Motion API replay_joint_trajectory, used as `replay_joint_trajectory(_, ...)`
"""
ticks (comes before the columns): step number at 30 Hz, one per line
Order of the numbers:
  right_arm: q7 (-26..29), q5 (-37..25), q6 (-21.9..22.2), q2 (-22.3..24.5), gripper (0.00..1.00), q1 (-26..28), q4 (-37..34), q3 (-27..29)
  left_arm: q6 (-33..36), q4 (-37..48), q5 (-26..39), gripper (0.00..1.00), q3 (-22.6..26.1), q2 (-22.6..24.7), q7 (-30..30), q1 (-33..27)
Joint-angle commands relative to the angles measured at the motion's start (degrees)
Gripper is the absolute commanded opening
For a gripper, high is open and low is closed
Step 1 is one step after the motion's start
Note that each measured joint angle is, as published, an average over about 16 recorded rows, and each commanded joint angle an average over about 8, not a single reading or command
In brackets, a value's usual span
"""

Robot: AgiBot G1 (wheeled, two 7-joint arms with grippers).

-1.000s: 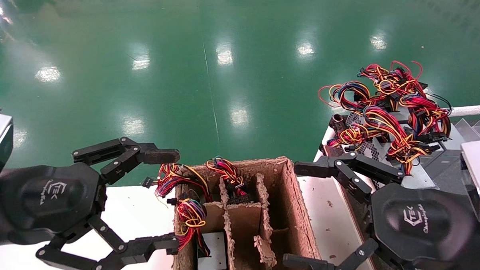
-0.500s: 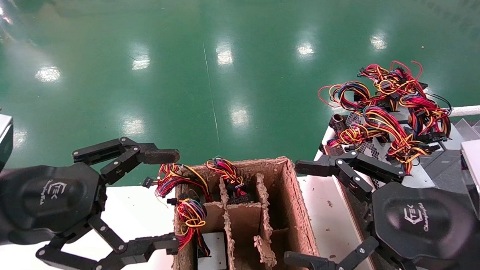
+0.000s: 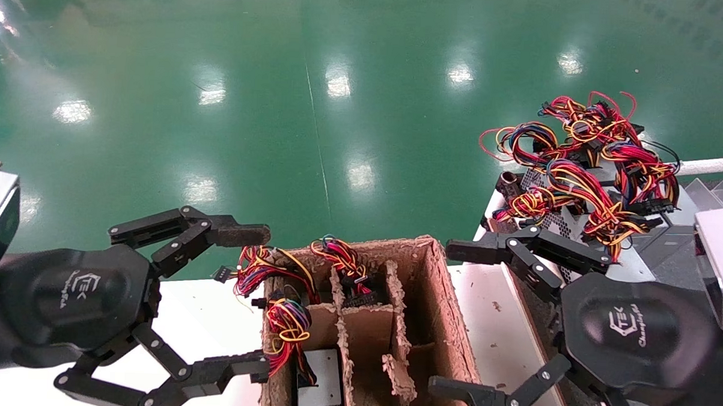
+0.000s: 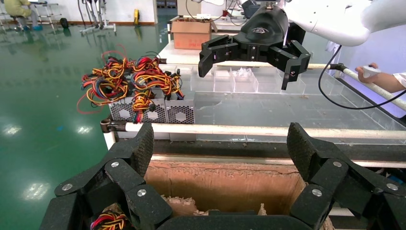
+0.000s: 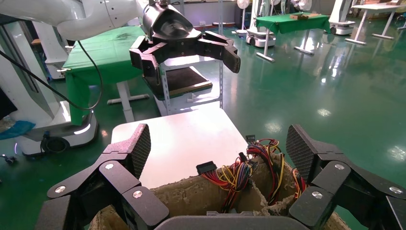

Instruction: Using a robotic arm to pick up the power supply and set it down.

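The power supply is a grey metal box with a honeycomb vent side. It lies at the right on a clear tray, under a loose heap of red, yellow and black wires. My left gripper hangs open at the left side of a divided cardboard box. My right gripper hangs open at the box's right side, just short of the power supply. Neither holds anything. In the wrist views each open gripper looks across the box. Wire bundles stick out of the box's left cells.
A unit with a white label face stands in a front cell of the box. The box rests on a white table. A white rail edges the clear tray. Green floor lies beyond.
My right gripper has shifted very slightly; everything else is as it was.
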Motion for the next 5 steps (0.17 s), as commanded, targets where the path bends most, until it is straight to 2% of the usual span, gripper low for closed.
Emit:
replay_joint_trajectory(1,0.00,-0.01,0.01,0.01,1.00,0.00,-0.01,0.00,0.00,0.00,0.00,1.00,0.00,0.00,0.00,0.00)
replay_joint_trajectory(5,0.00,-0.02,0.01,0.01,1.00,0.00,-0.02,0.00,0.00,0.00,0.00,1.00,0.00,0.00,0.00,0.00)
